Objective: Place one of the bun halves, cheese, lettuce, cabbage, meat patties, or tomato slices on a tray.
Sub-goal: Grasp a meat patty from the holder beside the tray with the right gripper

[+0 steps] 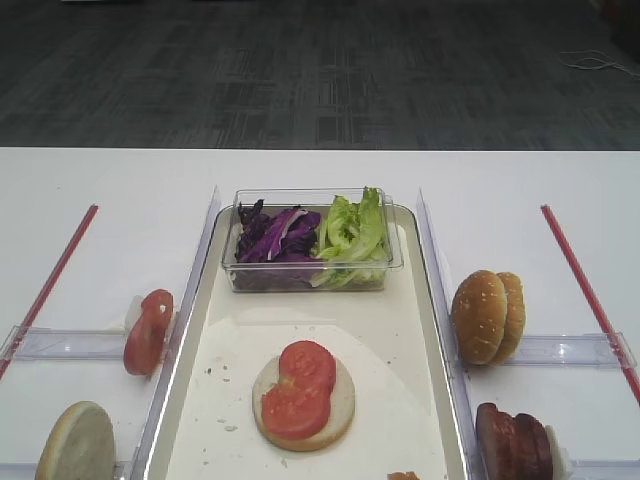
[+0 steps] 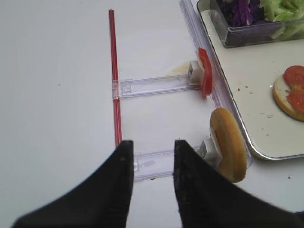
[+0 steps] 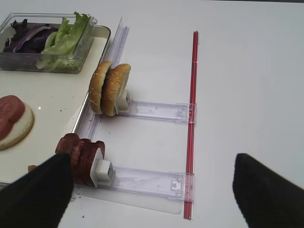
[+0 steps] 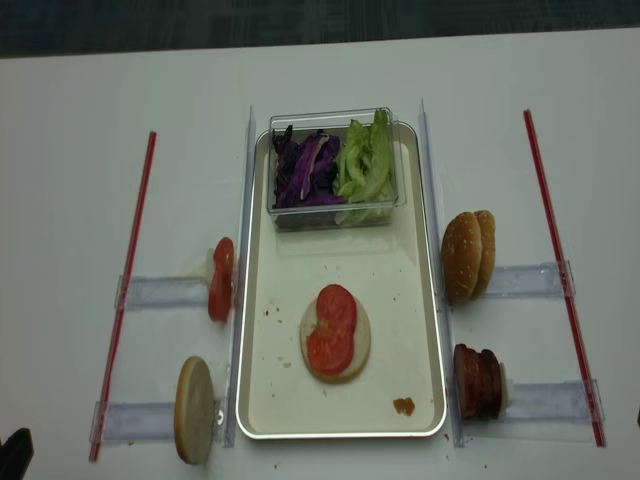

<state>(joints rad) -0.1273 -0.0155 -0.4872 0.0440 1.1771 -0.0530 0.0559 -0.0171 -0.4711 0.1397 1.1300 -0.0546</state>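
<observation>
Both of my grippers hang free over the white counter (image 1: 320, 175), holding nothing. Right gripper (image 3: 154, 192): jaws spread as wide as they go, dark fingers (image 3: 35, 197) at either edge of its wrist view, above the rack of meat patties (image 3: 80, 159), with the domed bun halves (image 3: 109, 88) standing on edge further out. Left gripper (image 2: 152, 183): jaws parted by a narrow gap, well above a clear rail beside an upright bun half (image 2: 229, 144). Only the wrist views show the fingers clearly; the high views show almost no arm, yet give the tray (image 1: 400, 330) whole: a flat bun half (image 1: 335, 412) topped with tomato slices (image 1: 303, 388) near its middle, and cabbage (image 1: 275, 238) and lettuce (image 1: 352, 232) in a clear tub (image 1: 305, 277) at its far end.
</observation>
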